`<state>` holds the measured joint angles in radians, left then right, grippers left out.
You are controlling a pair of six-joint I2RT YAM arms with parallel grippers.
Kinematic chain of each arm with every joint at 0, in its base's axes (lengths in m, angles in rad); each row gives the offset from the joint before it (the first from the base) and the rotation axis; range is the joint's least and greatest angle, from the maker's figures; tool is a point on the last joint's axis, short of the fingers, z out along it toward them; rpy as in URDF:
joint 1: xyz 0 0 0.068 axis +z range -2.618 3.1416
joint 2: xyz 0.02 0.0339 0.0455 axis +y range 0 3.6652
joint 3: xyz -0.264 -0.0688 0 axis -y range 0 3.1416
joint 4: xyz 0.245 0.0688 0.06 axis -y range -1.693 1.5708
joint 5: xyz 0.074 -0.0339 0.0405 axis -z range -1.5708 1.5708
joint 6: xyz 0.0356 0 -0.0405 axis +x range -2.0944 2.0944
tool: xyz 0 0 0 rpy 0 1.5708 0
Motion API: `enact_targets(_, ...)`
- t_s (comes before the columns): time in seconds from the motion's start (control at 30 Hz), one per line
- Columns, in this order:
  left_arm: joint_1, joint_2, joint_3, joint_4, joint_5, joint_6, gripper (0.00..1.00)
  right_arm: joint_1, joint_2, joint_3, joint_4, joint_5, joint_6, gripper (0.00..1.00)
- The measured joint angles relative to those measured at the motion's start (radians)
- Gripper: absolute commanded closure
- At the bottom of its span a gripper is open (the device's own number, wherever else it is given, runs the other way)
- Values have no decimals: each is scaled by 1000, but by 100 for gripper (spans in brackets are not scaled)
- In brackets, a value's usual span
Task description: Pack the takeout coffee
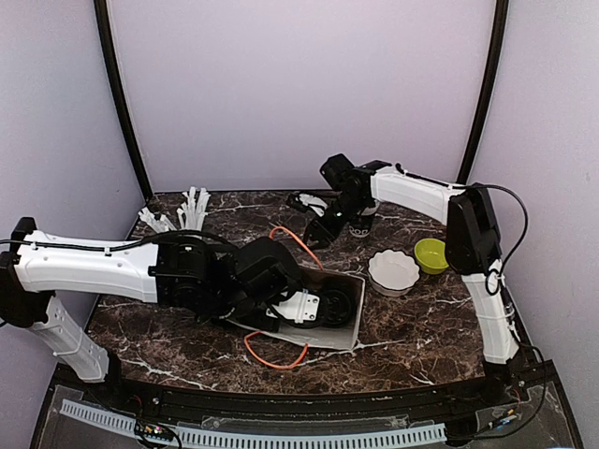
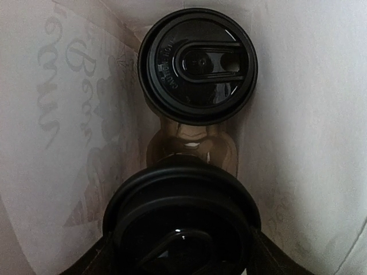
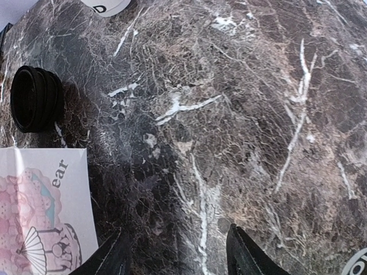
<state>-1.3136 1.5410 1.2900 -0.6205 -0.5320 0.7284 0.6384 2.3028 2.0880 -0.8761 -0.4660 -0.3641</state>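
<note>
From above, the left end effector (image 1: 323, 307) reaches inside a white paper bag (image 1: 348, 332) standing on the dark marble bench (image 1: 421, 327). The right end effector (image 1: 323, 229) hangs over the far side.

The left wrist view shows it gripping a small black paper cup with a black lid (image 2: 180, 229). A second black lidded cup (image 2: 198, 66) sits just behind, inside the bag.

In the right wrist view, the fingers (image 3: 241, 252) are spread apart and hold nothing.

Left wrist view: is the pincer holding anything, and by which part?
Yes. The left pincer appears to grip the near black lidded paper cup by opposite sides near its lid, inside the white paper bag.
</note>
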Motion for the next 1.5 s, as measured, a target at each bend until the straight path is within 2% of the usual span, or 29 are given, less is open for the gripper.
enact_targets(0.53, 29, -4, -114, 139, -3, 39, 46, 38, 100, 14, -5, -10, 26, 43)
enact_targets(1.5, 58, -46, -228, 337, 1, 103, 47, 38, 149, 13, -11, -126, 52, 43)
